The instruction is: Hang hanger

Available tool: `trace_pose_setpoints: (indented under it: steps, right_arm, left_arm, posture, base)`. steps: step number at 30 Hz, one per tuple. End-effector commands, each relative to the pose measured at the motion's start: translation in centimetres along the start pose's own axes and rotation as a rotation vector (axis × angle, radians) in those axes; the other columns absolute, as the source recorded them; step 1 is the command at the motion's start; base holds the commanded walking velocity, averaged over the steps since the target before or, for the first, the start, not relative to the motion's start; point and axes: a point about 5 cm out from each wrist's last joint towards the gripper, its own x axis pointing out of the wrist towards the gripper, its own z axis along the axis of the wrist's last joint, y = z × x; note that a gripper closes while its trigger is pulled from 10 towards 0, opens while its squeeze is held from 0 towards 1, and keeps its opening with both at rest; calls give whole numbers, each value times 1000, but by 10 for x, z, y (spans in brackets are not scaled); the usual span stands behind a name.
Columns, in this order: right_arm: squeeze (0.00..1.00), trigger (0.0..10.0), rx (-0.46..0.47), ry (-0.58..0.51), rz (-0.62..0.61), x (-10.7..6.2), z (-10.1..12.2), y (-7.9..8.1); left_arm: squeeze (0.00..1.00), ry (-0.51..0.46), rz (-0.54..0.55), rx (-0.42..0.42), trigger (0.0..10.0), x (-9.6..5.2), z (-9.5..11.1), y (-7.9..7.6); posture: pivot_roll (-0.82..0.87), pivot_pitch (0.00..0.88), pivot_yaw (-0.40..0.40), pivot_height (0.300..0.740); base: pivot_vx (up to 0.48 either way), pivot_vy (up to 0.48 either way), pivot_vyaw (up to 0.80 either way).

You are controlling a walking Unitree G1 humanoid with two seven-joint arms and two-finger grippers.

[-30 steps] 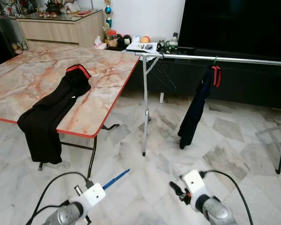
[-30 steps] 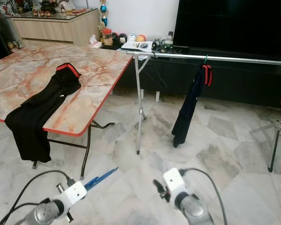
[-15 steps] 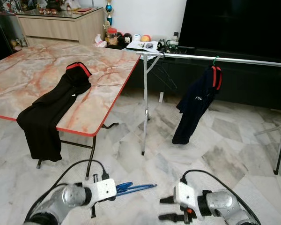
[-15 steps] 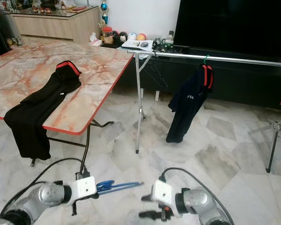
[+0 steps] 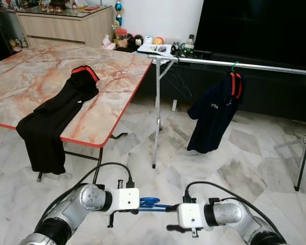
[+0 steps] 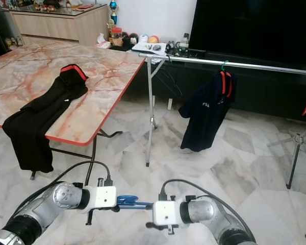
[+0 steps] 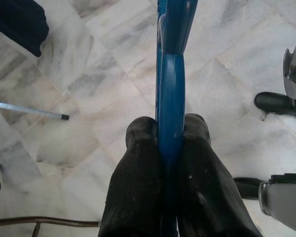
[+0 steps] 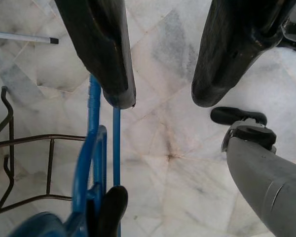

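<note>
L gripper (image 7: 170,143) pinching blue hanger (image 7: 170,74), R gripper (image 8: 163,94) agape

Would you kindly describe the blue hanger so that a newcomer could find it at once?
Start at the marble-topped table and look down to the tiled floor before it, where the two silver arms meet. The blue hanger is clamped in the left gripper, facing the open right gripper. It is the sole bright blue item there.

Low in front, over pale marble floor (image 6: 255,168): left gripper (image 6: 123,200) clamped on blue plastic hanger (image 6: 134,203), right gripper (image 6: 154,216) alongside. Behind: dark navy shirt (image 6: 206,118) hanging on silver metal rail (image 6: 265,67); black garment (image 6: 38,120) draped over marble-patterned tabletop (image 6: 99,89).
</note>
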Motion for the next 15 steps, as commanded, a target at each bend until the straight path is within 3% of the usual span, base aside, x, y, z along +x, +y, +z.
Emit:
trace_pose_setpoints:
  steps: [1, 8, 15]
  right_arm:
    - [0, 10000, -5, -10, -14, 2, 2, -1]
    - [0, 10000, -43, 5, -52, 9, 4, -1]
    - [0, 10000, -5, -22, -135, -1, 3, -14]
  left_arm:
    - [0, -36, 6, 23, 10000, -1, 13, 7]
    - [0, -73, -14, 45, 10000, 1, 30, 6]
    - [0, -71, -34, 17, 10000, 3, 31, 0]
  posture:
    - [126, 0, -64, 740]
    - [130, 0, -60, 740]
    - [124, 0, -57, 740]
  base:
    - [0, 0, 0]
    - [0, 0, 0]
    - [0, 0, 0]
